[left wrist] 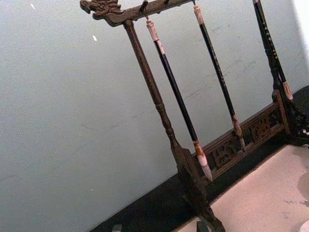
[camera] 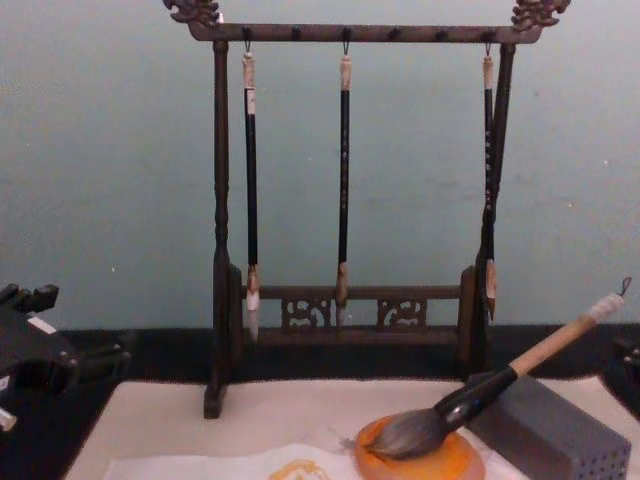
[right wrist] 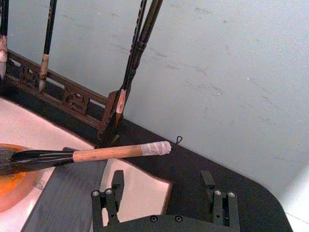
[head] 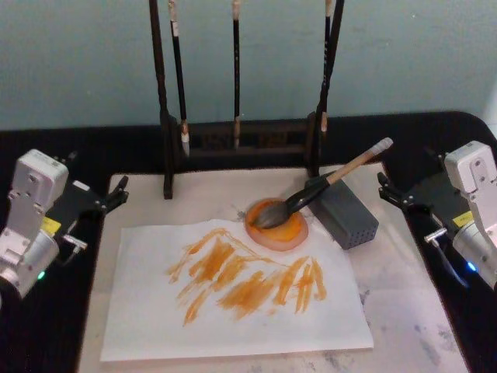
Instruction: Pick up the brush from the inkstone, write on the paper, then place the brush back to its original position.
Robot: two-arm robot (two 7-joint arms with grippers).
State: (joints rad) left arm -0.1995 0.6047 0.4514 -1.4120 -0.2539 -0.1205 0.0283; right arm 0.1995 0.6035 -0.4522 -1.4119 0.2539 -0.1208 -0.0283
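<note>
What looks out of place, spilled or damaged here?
Nothing stands out. The brush rests bristles on the inkstone, handle on the grey block; orange strokes lie within the paper. Left gripper and right gripper are parked aside.

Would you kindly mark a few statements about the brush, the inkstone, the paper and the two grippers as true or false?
1. The brush rests with its bristles on the inkstone. True.
2. The right gripper is shut on the brush. False: its fingers are open and it sits off to the right, apart from the brush.
3. The paper is blank. False: orange strokes run across it.
4. The brush's handle leans across the grey block. True.
5. The left gripper is left of the paper, away from the brush. True.
</note>
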